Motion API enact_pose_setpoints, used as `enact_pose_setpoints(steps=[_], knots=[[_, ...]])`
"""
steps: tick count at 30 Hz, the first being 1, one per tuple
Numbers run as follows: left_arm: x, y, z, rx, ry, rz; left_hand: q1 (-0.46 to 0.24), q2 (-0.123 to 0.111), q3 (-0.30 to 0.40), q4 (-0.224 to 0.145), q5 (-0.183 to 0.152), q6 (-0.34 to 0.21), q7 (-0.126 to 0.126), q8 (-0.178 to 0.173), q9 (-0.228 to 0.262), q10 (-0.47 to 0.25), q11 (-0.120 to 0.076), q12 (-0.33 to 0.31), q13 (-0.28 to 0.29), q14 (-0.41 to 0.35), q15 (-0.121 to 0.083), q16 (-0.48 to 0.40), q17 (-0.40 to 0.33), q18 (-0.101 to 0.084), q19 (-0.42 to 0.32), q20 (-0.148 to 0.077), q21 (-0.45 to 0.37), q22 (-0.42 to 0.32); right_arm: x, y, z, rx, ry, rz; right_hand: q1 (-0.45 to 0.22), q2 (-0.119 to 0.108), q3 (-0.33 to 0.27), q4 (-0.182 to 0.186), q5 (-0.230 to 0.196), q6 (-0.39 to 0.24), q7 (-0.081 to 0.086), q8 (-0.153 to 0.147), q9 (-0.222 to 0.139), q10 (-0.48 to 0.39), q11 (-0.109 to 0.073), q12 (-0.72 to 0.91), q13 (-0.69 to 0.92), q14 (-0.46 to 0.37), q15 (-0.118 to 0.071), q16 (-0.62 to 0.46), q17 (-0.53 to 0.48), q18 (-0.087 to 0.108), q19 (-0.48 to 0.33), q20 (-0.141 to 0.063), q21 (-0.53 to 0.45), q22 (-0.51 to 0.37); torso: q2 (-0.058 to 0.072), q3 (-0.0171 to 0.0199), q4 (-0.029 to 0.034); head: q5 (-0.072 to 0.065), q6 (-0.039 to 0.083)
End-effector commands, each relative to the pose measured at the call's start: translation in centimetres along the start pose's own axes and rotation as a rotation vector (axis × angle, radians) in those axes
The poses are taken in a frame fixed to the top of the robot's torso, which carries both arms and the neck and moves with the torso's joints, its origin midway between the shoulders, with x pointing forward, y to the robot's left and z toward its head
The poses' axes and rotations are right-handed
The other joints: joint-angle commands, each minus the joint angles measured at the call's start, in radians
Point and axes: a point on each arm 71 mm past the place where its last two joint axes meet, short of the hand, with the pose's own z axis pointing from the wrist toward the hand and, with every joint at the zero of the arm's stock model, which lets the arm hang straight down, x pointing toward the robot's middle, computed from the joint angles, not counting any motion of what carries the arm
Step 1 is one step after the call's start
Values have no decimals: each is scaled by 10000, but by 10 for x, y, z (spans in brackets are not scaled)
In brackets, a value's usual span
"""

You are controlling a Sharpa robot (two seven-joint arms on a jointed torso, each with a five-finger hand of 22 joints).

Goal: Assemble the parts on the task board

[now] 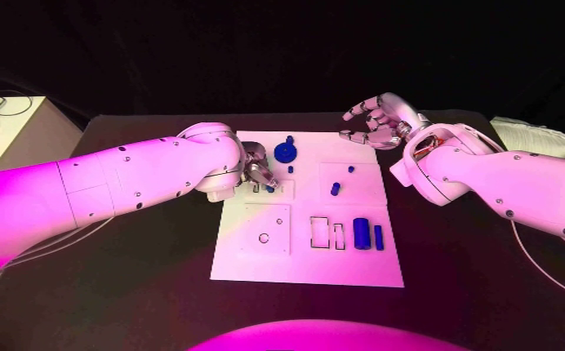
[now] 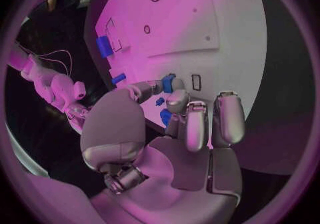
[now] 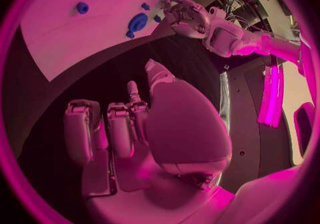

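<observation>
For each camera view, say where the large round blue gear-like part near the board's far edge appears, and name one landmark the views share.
Head view: the round blue part stands near the far edge of the task board, just right of the left hand.
Left wrist view: I cannot pick it out with certainty; blue pieces sit by the fingertips.
Right wrist view: it lies on the board beside the left hand.
Shared landmark: the task board.

**Black table, white board**

The black table (image 1: 141, 245) carries the white task board (image 1: 306, 265) at its middle, lying flat. At the table's far right edge sits something pale (image 1: 527, 132), too cut off to tell.
</observation>
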Motion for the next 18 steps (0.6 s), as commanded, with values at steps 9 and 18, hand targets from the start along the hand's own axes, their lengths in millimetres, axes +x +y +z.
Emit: enact_pose_setpoints(steps=[9,18], knots=[[6,-4,1,175,316,158,-172,-143,570,-950,-73,252,-310,-85,-23,52,-34,44,12,917,-88,72,2202,-69,68,-30,-8,-1,2,0,0,-72,136,-29,-93,-3,46,-4,48,9,26,-50,-10,-39,2,-48,1497,850,80,-38,1840,154,491,61,-58,1818,-5,0,-3,-10,-31],[6,-3,2,134,297,221,-275,-195,-520,-556,-141,401,-337,-184,-97,31,-56,69,50,918,-111,71,2207,-73,91,-59,-34,6,1,0,0,-69,128,-26,-115,-1,49,-1,37,6,27,-51,-11,-43,2,-53,1491,850,80,-38,1841,158,483,60,-75,1807,-7,2,-5,-18,-50]])
